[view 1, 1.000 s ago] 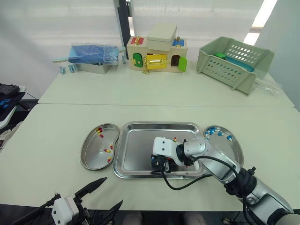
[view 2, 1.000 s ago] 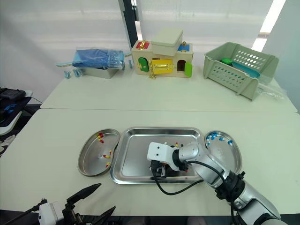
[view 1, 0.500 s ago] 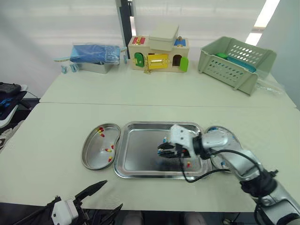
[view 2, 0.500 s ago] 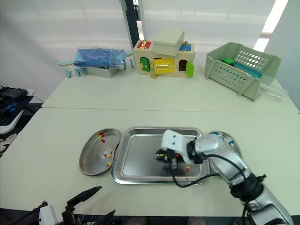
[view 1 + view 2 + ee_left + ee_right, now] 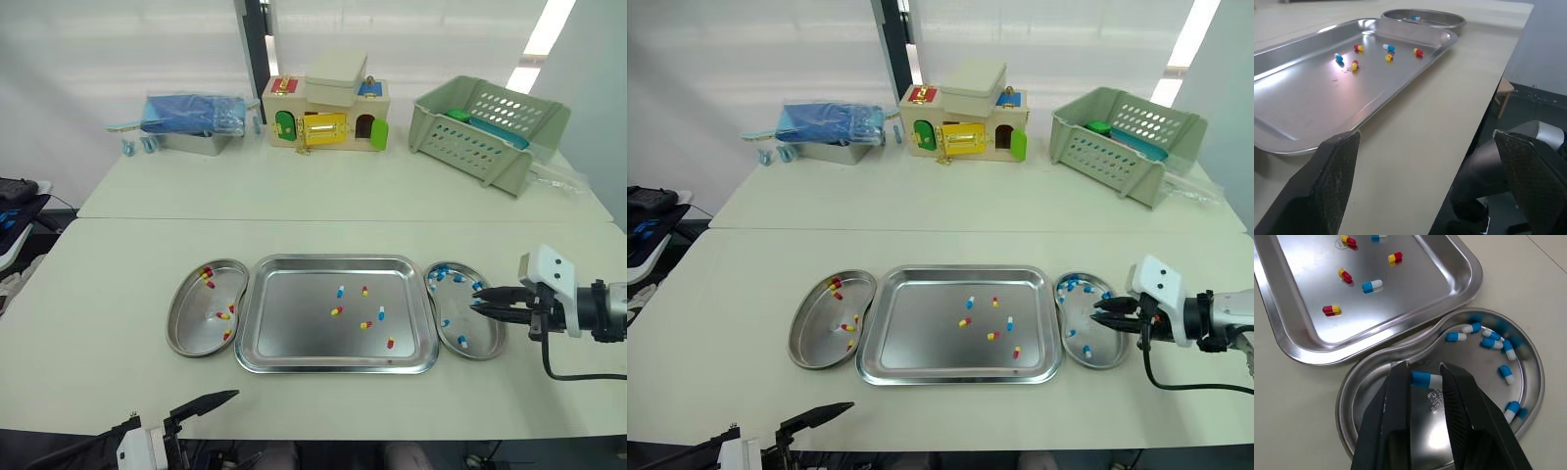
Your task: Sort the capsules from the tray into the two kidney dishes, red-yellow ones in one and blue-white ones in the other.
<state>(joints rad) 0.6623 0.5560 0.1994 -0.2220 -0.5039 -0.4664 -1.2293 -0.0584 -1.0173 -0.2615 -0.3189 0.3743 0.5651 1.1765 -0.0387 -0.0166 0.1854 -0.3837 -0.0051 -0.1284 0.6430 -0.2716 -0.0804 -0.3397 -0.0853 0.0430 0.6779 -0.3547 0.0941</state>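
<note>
The steel tray (image 5: 338, 260) lies in the middle of the table with several loose capsules, both red-yellow (image 5: 336, 310) and blue-white (image 5: 381, 312). The left kidney dish (image 5: 186, 328) holds red-yellow capsules (image 5: 207, 277). The right kidney dish (image 5: 490, 343) holds blue-white ones (image 5: 1502, 374). My right gripper (image 5: 1425, 377) hovers over the right dish, shut on a blue-white capsule (image 5: 1426, 379). My left gripper (image 5: 1425, 139) stands open off the table's near edge, facing the tray, with nothing between its fingers.
At the back of the table stand a wooden toy house (image 5: 328, 113), a green plastic basket (image 5: 485, 127) on the right and a blue package on a metal box (image 5: 191, 117) on the left. The table's front edge (image 5: 1464, 122) runs close to my left gripper.
My right gripper has left the tray's middle and moved right, over the right dish, carrying a blue-white capsule. The left gripper has stayed low at the front edge.
</note>
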